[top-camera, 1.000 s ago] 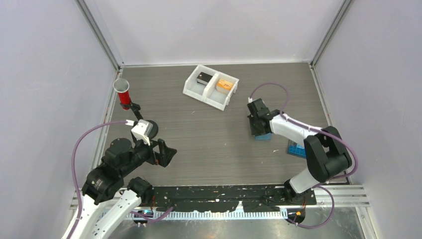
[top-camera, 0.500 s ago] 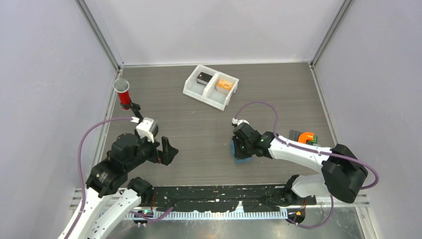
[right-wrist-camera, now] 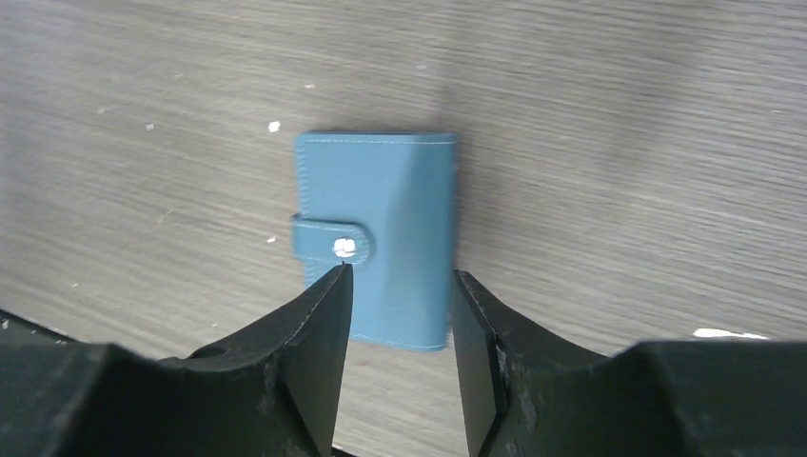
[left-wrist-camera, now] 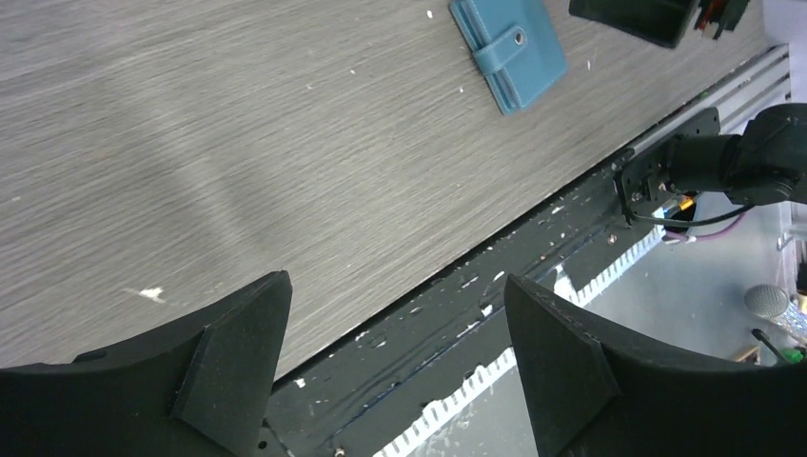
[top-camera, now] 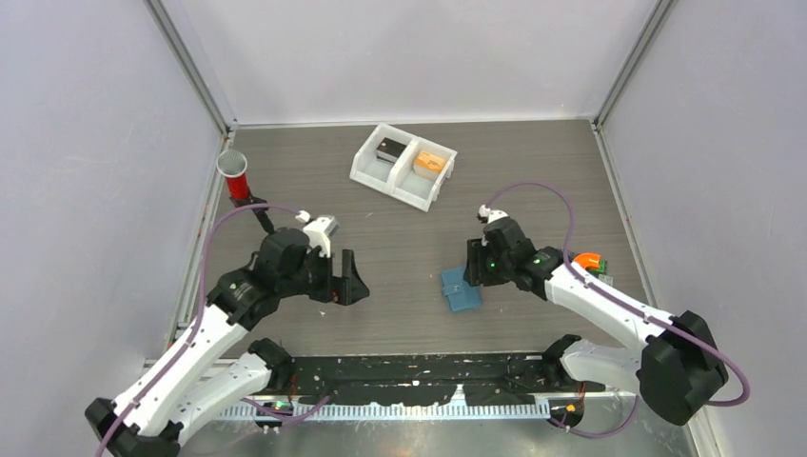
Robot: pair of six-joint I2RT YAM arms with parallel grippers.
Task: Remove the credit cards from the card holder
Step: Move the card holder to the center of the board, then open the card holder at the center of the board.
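The card holder (top-camera: 461,289) is a light-blue wallet lying flat on the wooden table, folded shut with its snap strap fastened. It also shows in the right wrist view (right-wrist-camera: 376,228) and the left wrist view (left-wrist-camera: 509,48). The credit cards are hidden. My right gripper (top-camera: 473,265) hovers just right of and above the holder, and its jaws (right-wrist-camera: 402,276) are open with nothing between them. My left gripper (top-camera: 347,281) stands wide open and empty, well to the left of the holder and high over the near part of the table (left-wrist-camera: 398,281).
A white two-compartment tray (top-camera: 403,166) holding a dark item and an orange item stands at the back. A red cup (top-camera: 234,176) stands at the far left. An orange and green object (top-camera: 590,262) lies at the right. A black rail (top-camera: 428,367) runs along the near edge.
My right gripper carried the card holder left and nearer, then opened and let it lie on the table. My left arm swung right towards the middle.
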